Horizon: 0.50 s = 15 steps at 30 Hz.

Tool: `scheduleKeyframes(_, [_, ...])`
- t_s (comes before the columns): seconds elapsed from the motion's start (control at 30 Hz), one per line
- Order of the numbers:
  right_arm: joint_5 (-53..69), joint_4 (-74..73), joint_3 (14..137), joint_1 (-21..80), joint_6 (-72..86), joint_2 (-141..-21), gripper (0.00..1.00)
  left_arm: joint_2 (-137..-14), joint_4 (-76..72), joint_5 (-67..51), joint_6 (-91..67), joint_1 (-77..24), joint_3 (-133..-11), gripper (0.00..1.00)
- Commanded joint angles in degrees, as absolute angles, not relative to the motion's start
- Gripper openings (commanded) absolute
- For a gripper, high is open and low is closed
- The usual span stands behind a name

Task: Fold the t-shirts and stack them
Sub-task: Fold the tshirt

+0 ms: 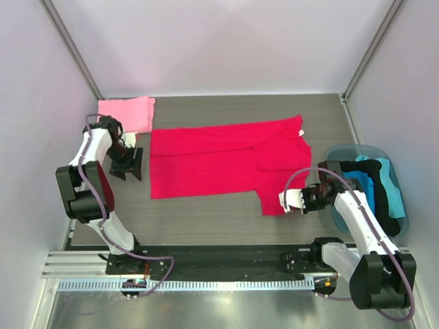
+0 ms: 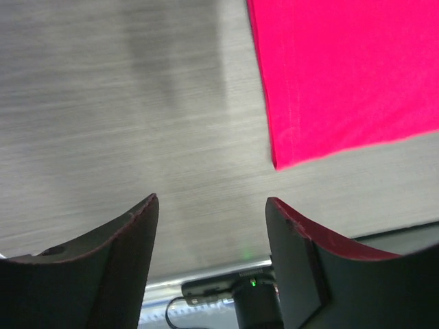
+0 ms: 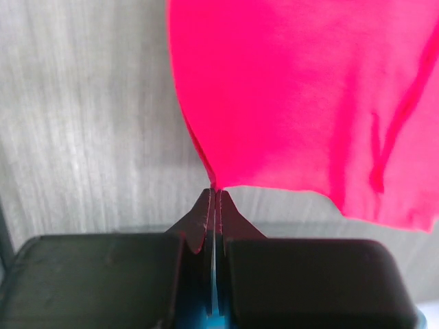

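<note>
Right hand (image 3: pixel 214 194) pinches red t-shirt (image 1: pixel 219 161); left hand (image 2: pixel 211 200) gapes.

One crimson t-shirt (image 1: pixel 219 161), one pink t-shirt (image 1: pixel 127 113), and one blue bin (image 1: pixel 405 209) holding several garments (image 1: pixel 370 179).

this is looking like a robotics lab test cell rather than a home. plain pale walls (image 1: pixel 226 41) are closing in three sides, with bare metal posts (image 1: pixel 73 48) running up the corners. a left arm (image 1: pixel 89 154) and a right arm (image 1: pixel 357 219) are sitting bolted to a black base plate (image 1: pixel 226 255) at the near edge of a grey wood-grain surface (image 1: pixel 206 212). a toothed metal rail (image 1: pixel 226 284) is running along the front and loose cables (image 1: pixel 300 173) are trailing. a red t-shirt (image 1: pixel 212 161) is lying spread near a blue bin (image 1: pixel 346 148) of clothes.
</note>
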<state>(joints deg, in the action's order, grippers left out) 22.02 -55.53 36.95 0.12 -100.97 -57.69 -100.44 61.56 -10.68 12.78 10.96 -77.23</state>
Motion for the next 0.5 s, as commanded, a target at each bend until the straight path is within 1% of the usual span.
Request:
scheduleKeyframes(0.0, [22.7,-53.5,37.6,0.0,-95.3,-55.6,0.01,-102.2,67.9,-14.6,15.5,11.2,-78.4,0.63])
scheduleKeyframes(0.2, [22.2,-49.9,36.2,1.9,-92.2,-54.9,0.01,-108.1,70.4,-20.6,18.3,11.3,-78.6,0.53])
scheduleKeyframes(0.47, [21.1,-47.7,37.7,2.3,-90.4,-58.4,0.01,-111.6,69.3,-24.0,17.8,9.2,-77.8,0.55])
